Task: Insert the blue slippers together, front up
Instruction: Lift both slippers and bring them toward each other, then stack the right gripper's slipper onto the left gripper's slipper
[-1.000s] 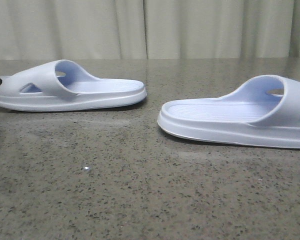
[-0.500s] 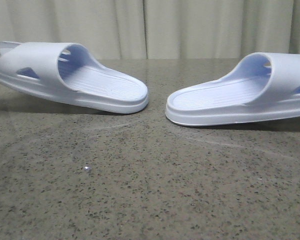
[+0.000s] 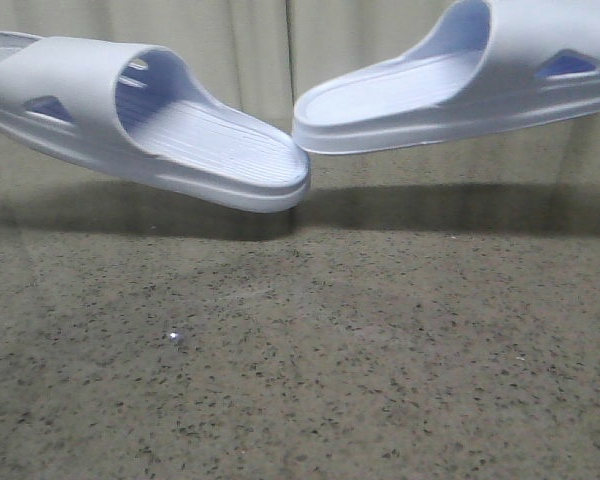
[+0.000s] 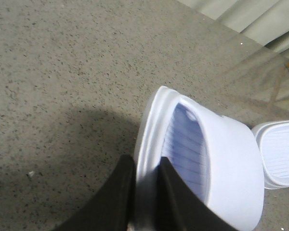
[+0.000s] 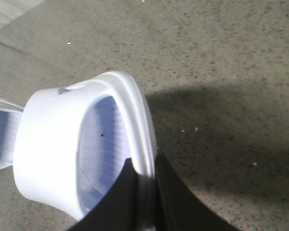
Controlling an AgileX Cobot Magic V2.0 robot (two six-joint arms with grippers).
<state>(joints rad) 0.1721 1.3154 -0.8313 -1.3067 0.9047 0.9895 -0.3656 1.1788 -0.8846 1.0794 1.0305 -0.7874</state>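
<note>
1. While both slippers are hanging clear of the speckled desk (image 3: 310, 380), the left slipper (image 3: 150, 125) is tilting with its open heel end pointing down toward the middle, and its strap is sitting higher, toward the left edge of the front view.
2. The right slipper (image 3: 460, 85) is riding higher, its heel end also pointing toward the middle and lying just beside the left slipper's heel end; whether the two are touching is not clear.
3. The left end effector (image 4: 145, 192) is clamping its dark fingers (image 4: 113, 197) on the sole rim of the left slipper (image 4: 202, 168), one finger on each side of the rim.
4. The right end effector (image 5: 143, 197) is gripping the rim of the right slipper (image 5: 72, 154) in the same way, its fingers (image 5: 176, 197) closing on either side of the edge.
5. Both slippers are casting a long dark shadow (image 3: 400, 210) across the desk under them.
6. A pale curtain (image 3: 270, 50) is hanging behind the desk.
</note>
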